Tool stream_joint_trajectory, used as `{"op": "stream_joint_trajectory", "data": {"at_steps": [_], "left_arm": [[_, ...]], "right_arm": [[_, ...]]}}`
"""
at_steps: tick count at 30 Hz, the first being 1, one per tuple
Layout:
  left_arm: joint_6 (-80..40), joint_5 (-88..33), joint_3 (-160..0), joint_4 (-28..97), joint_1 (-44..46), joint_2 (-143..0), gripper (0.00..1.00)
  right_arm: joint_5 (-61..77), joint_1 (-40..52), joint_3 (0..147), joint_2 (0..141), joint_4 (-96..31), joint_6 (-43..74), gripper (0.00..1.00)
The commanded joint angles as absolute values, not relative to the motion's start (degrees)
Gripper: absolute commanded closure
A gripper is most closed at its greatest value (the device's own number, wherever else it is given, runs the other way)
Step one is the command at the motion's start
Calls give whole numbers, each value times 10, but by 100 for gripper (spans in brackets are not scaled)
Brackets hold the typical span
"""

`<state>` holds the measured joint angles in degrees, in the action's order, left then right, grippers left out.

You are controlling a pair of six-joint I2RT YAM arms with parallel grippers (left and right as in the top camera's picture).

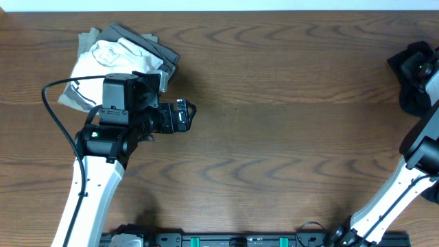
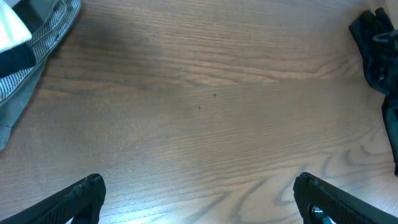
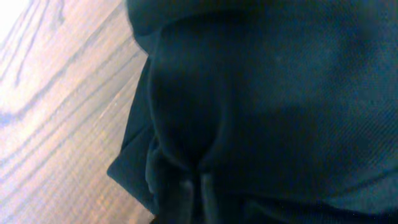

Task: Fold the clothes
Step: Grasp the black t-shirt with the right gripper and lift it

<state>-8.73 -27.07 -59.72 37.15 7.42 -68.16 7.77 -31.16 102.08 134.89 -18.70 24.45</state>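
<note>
Lying crumpled at the far right edge of the tabletop (image 1: 274,144), the black shirt (image 1: 413,77) shows no clear long axis; the right claw (image 3: 194,186) is pinched together on a fold of it. The left claw (image 2: 208,202), spread wide, hangs well apart, beside the folded garments (image 1: 113,56).

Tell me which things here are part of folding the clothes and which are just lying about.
For the job:
- black shirt
- right gripper, jaws shut on its fabric
- left gripper, jaws open, holding nothing

Lying about:
- folded white garment
- folded grey garments beneath it
</note>
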Motion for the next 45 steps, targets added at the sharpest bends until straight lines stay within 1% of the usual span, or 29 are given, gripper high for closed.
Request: {"op": "stream_joint_trajectory", "data": {"at_steps": [1, 7, 11, 15, 19, 24, 30, 37, 42, 45], "left_arm": [[-79, -280, -611, 373, 78, -685, 2], [-80, -279, -611, 372, 85, -685, 2], [-80, -279, -614, 362, 85, -680, 2], [-80, -278, -634, 362, 84, -663, 2], [-80, -278, -655, 362, 84, -641, 2], [-79, -251, -663, 362, 84, -607, 2], [-75, -226, -663, 366, 84, -574, 2], [-76, -236, -662, 403, 86, -593, 2], [-75, -279, -662, 410, 86, -639, 2], [-76, -281, -662, 411, 87, -670, 2]], "right_arm": [[116, -310, 1031, 1346, -185, 231, 99], [217, -313, 1031, 1273, -187, 185, 99], [290, -307, 1031, 1184, -194, 170, 99], [300, -292, 1031, 1101, -237, 166, 99], [302, -265, 1031, 1048, -284, 160, 99], [303, -204, 1031, 1014, -360, 153, 99], [302, -85, 1031, 1013, -449, 138, 99], [301, 52, 1031, 1012, -461, 100, 99], [290, 103, 1031, 1012, -462, 93, 99], [285, 119, 1031, 1012, -468, 91, 99]]}}
